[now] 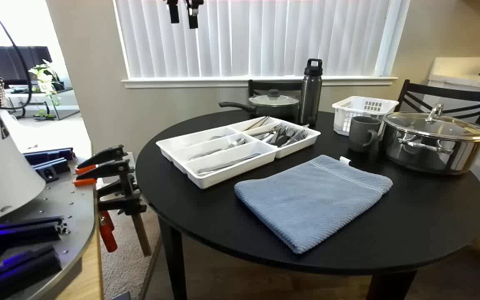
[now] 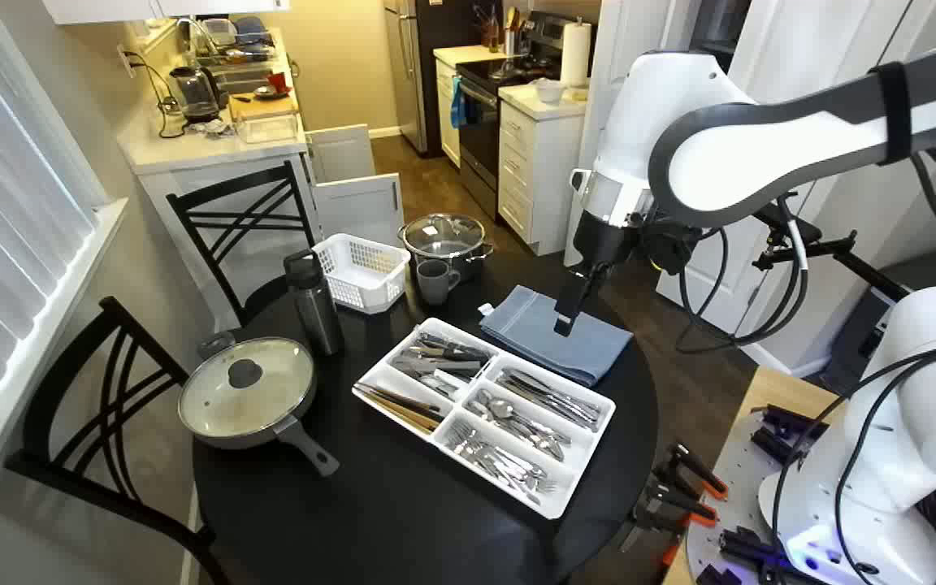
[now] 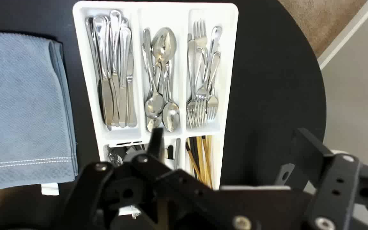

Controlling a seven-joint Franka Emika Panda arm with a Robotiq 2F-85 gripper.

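My gripper (image 3: 234, 140) is open and empty, with its fingers wide apart. It hangs high above the black round table; its fingertips show at the top of an exterior view (image 1: 183, 18), and it also shows in an exterior view (image 2: 565, 317). Below lies a white cutlery tray (image 3: 158, 5), also in both exterior views (image 1: 240, 171) (image 2: 595, 443). Its compartments hold knives (image 3: 107, 95), spoons (image 3: 171, 116), forks (image 3: 200, 110), chopsticks (image 3: 207, 156) and mixed utensils, partly hidden by the left finger in the wrist view. A folded blue towel (image 3: 21, 95) lies beside the tray (image 1: 311, 200).
A lidded pan (image 2: 244, 394), a dark bottle (image 2: 318, 313), a white basket (image 2: 366, 296), a grey mug (image 2: 433, 282) and a lidded steel pot (image 1: 431, 154) stand around the table's far side. Black chairs (image 2: 240, 211) are near the wall. Clamps (image 1: 111, 168) jut from the robot's stand.
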